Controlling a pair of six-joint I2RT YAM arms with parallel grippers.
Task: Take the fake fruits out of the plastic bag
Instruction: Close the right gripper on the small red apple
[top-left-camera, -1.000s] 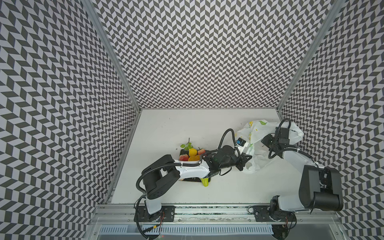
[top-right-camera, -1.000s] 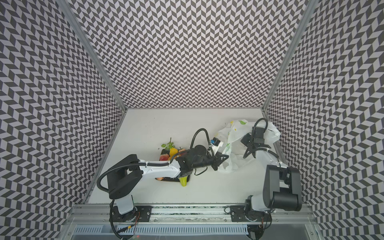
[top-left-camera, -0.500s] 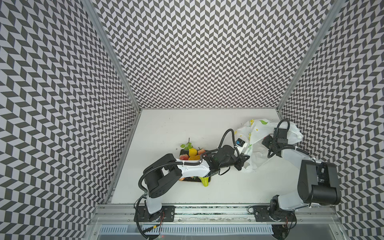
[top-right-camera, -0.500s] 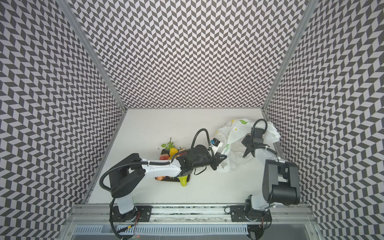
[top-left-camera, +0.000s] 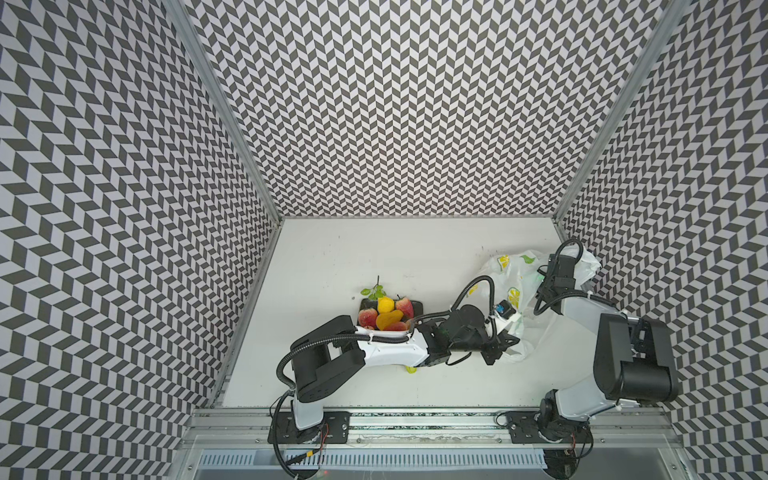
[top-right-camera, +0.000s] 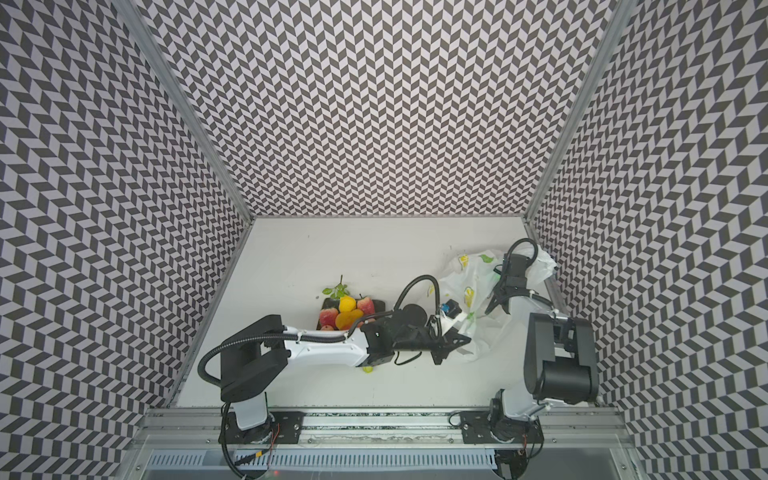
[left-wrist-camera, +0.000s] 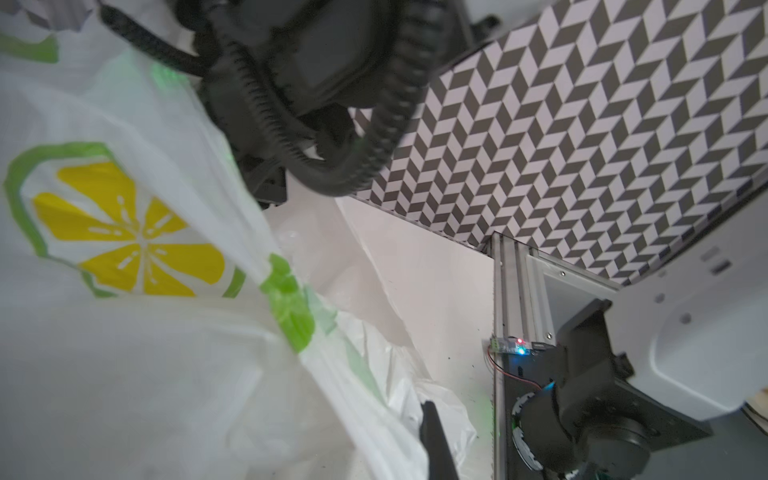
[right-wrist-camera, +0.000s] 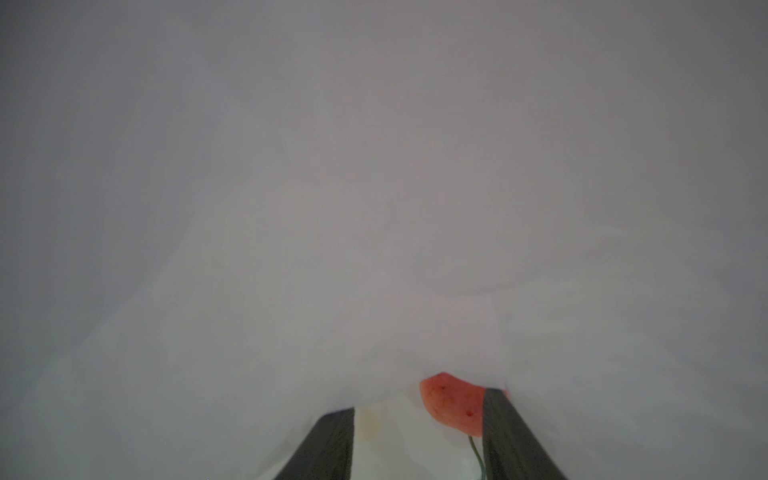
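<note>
The plastic bag (top-left-camera: 511, 274) (top-right-camera: 469, 278), white with lemon prints, lies crumpled at the right. My left gripper (top-left-camera: 509, 341) (top-right-camera: 461, 341) is shut on its near edge, and one dark finger (left-wrist-camera: 434, 444) shows against the film (left-wrist-camera: 124, 332). My right gripper (top-left-camera: 540, 297) (top-right-camera: 496, 301) reaches into the bag. In the right wrist view it (right-wrist-camera: 419, 405) stands open amid white film (right-wrist-camera: 374, 208), with a red fruit (right-wrist-camera: 453, 405) on a green stalk resting against one finger. Other fake fruits, a lemon (top-left-camera: 385, 304), an orange pear (top-left-camera: 388, 319) and red ones (top-left-camera: 405, 307), are piled on the table.
The piled fruits rest on a dark square plate (top-left-camera: 417, 307) (top-right-camera: 376, 305), partly under my left forearm. A lime-green fruit (top-left-camera: 411, 369) (top-right-camera: 368, 369) peeks out beneath that arm. Patterned walls close in on three sides, and a metal rail (top-left-camera: 415, 415) runs along the front.
The right arm has shifted slightly at the bag, its elbow drawn a little back. The left arm has moved toward the front and a little right, and the fruit pile has stayed in place.
</note>
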